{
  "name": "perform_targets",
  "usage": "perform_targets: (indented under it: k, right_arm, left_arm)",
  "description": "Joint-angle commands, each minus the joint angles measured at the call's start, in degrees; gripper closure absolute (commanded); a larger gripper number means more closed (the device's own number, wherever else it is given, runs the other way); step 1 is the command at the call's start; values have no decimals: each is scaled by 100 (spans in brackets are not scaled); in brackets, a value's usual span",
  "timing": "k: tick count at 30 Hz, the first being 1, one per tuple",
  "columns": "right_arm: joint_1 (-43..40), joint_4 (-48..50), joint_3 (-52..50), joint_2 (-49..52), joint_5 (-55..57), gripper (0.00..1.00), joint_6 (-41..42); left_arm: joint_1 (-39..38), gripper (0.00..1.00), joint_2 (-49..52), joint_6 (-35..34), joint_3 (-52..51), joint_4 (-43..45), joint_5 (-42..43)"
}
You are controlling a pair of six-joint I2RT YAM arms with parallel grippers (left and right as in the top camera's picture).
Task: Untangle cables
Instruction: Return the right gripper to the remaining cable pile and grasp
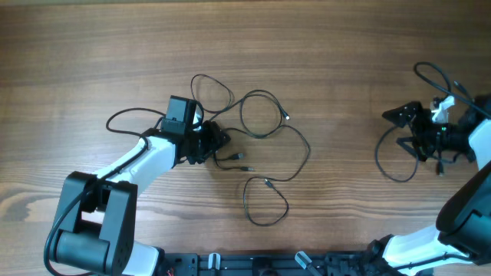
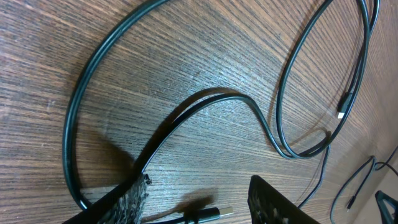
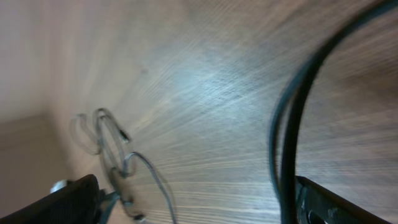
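Starting at the left, my left gripper point(image 1: 209, 142) sits low over the table point(image 1: 77, 46) at the left side of the tangled cables point(image 1: 262, 136). Its jaws stand well apart and are clamped on nothing. In its wrist view one strand runs right up against one finger point(image 2: 127, 202), and a loose plug point(image 2: 208, 214) lies on the wood between the two. The risk here, as I judge it, is closing on two strands at once, or on the plug, and dragging the whole bunch along instead of freeing one cord (these cords are far thinner than the fingers, so a pinch could also simply slip off). Across the middle the loops cross each other in several places, so a careless pull could cinch a crossing tight. Over on the right, my right gripper point(image 1: 399, 116) is also spread wide, holding nothing that I can see. A separate cable point(image 1: 378, 157) loops beside it, and a doubled strand runs just beside one finger point(image 3: 336, 205); that wrist view is blurred, so I could misjudge the height and snag it
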Motion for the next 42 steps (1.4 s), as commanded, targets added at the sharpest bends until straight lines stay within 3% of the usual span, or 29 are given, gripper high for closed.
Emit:
perform_targets:
  k: [1, 6, 9, 12, 17, 22, 27, 34, 37, 39, 42]
  right_arm:
    - [26, -297, 490, -219, 1259, 0, 706]
    - [28, -573, 1537, -1467, 1773, 3, 643]
    - [50, -188, 1628, -2358, 1971, 2, 909]
    - [334, -299, 1628, -2691, 1508, 1, 407]
    - [1930, -581, 1593, -2479, 1443, 1, -391]
    - [3755, -678, 1593, -1425, 1753, 1, -411]
    - [5090, -219, 1593, 114, 1851, 2, 831]
    - [5792, 223, 1593, 1296, 1873, 2, 1259]
    - [5965, 210, 1593, 1436, 1873, 2, 2441]
    - [6251, 498, 1587, 1436, 2055, 2, 3877]
    - [6452, 640, 1582, 1436, 2699, 2, 4741]
  left_arm:
    - [-11, 45, 59, 118, -50, -76, -81]
    - [-11, 45, 59, 118, -50, -74, -81]
    - [-11, 45, 59, 118, -50, -94, -81]
    - [-4, 45, 59, 120, -50, -90, -109]
    - [511, 45, -59, 140, -50, -120, -120]
    - [1342, 44, -210, 608, -50, -560, -192]
    - [1528, 40, -210, 737, -50, -892, -323]
    - [1528, 38, -210, 739, -50, -911, -404]
    - [1528, 37, -210, 737, -50, -909, -404]
    - [1528, 37, -210, 739, -50, -911, -404]
    - [1528, 37, -210, 739, -50, -951, -404]
